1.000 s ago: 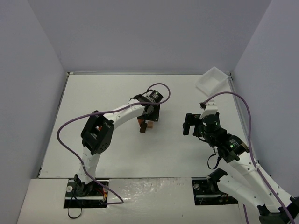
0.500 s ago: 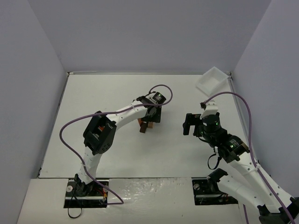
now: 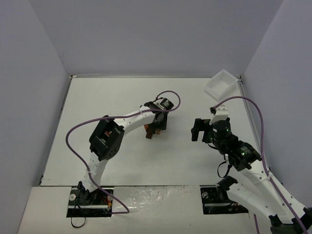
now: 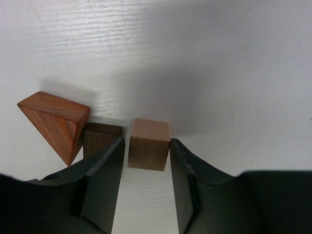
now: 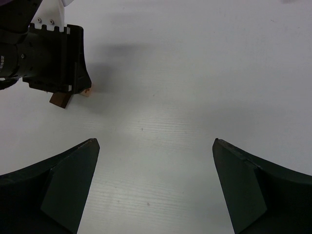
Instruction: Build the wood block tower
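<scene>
Left gripper (image 4: 146, 146) around tan cube (image 4: 150, 137)

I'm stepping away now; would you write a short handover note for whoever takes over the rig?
Left claw: straddles the pale cube, a sliver of gap on one side, not clamped.
Right claw: wide open, empty, above the table.
Blocks: the cube, a dark brown block and a reddish wedge sit side by side on the table.
Done: no stacking visible.
Left: grip the cube and start stacking.
</scene>
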Tool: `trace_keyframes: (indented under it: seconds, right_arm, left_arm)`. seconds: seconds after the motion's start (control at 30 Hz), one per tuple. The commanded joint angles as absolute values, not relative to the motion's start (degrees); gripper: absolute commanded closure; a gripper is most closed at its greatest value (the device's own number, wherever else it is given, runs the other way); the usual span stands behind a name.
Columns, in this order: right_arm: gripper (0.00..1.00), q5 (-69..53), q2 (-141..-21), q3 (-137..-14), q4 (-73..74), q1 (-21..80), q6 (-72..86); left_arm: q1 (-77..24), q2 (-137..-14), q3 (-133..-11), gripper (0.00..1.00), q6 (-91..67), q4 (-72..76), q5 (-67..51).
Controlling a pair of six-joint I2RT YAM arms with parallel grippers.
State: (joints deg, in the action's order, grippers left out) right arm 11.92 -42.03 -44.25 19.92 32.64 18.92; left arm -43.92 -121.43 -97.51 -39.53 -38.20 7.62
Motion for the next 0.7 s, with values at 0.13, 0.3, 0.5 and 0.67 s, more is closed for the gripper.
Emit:
trace_keyframes:
  seconds: [0.13,0.3,0.5,0.67]
  right_arm:
    - [0.00,13.1,-41.7,-44.5,16.6,32.3,19.1]
    - [0.00,13.0,-41.5,-44.5,16.5,32.3,19.1]
    - [0.00,12.8,-43.1,-45.1,16.4,32.3,18.4]
    - [0.00,12.5,-44.2,-45.7,16.4,32.3,17.5]
  left_arm:
    - [-44.2,-118.2,-99.4,0.90,-38.5,-37.8,9.2]
    - [-44.7,-112.6,-98.7,1.00,-35.4,-38.5,9.8]
    - [-44.6,-101.4,-96.7,1.00,-25.7,-41.8,8.0]
    - [-43.2,-93.5,-92.9,1.00,-18.1,-45.2,7.9]
